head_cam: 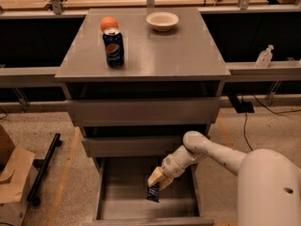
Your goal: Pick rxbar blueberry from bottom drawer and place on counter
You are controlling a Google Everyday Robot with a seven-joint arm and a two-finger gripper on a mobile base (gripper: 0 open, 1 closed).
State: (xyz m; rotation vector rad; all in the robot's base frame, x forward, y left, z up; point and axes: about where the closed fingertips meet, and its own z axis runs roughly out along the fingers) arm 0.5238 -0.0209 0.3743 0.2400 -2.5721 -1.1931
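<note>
The bottom drawer (121, 192) is pulled open below the two wider grey drawers. Inside it, the rxbar blueberry (153, 192), a small dark bar with pale print, hangs tilted from my fingertips. My gripper (157, 179) reaches down into the drawer from the right and is shut on the bar's upper end. Whether the bar's lower end still touches the drawer floor I cannot tell. The counter (164, 55) is the flat grey top of the cabinet, well above the gripper.
On the counter stand a blue Pepsi can (114, 47), an orange (109, 23) behind it and a white bowl (162, 20). My white arm (214, 150) crosses the drawer's right side. A cardboard box (11, 173) sits on the floor at left, a clear bottle (264, 56) on a ledge at right.
</note>
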